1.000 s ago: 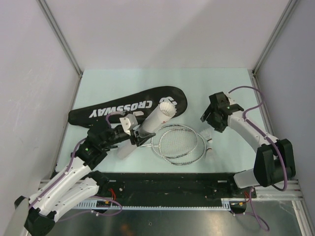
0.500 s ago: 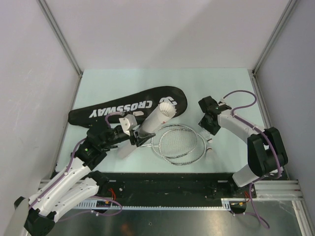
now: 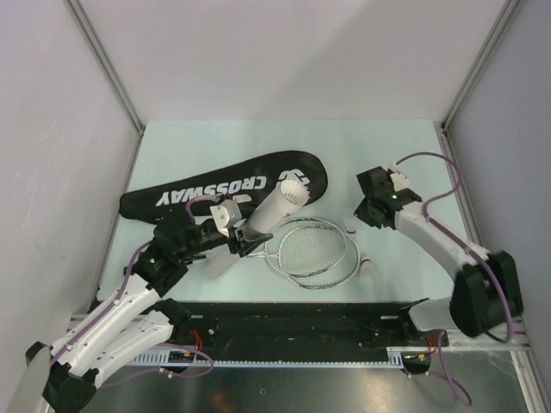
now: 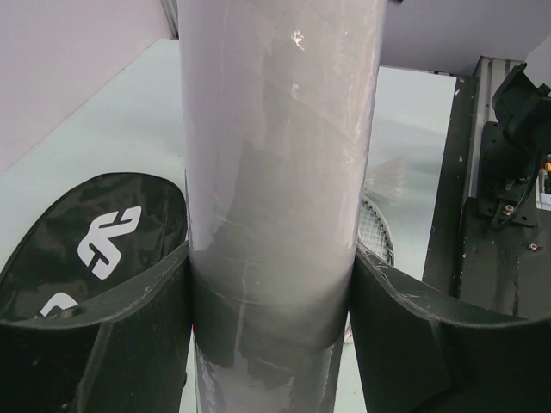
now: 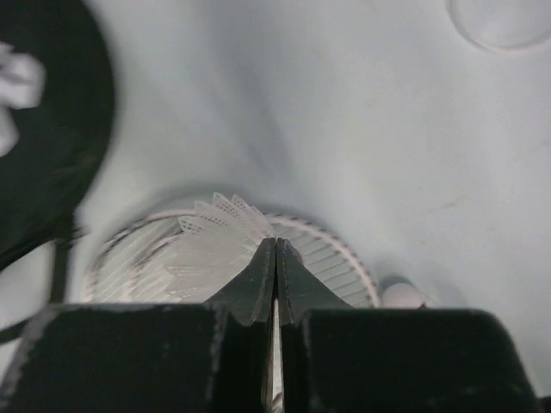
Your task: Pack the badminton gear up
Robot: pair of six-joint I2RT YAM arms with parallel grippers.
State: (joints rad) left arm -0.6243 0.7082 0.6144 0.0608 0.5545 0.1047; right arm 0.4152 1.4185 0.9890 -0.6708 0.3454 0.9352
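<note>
Two grips at once | left hand (image 3: 237,237) clamps tilted tube (image 3: 275,211) at tabletop (image 3: 215,146) middle | right hand (image 5: 275,245) pinches shuttlecock (image 5: 219,237) feathers above rackets (image 3: 310,249) | advice: lift gently, enter tube mouth cork-first, avoid crushing feathers.

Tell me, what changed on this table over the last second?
The right end effector dipped toward the rackets, snapped shut on the feathers of a shuttlecock, and drew back a little. The left end effector kept gripping the white tube. The bag and rackets stayed put.
</note>
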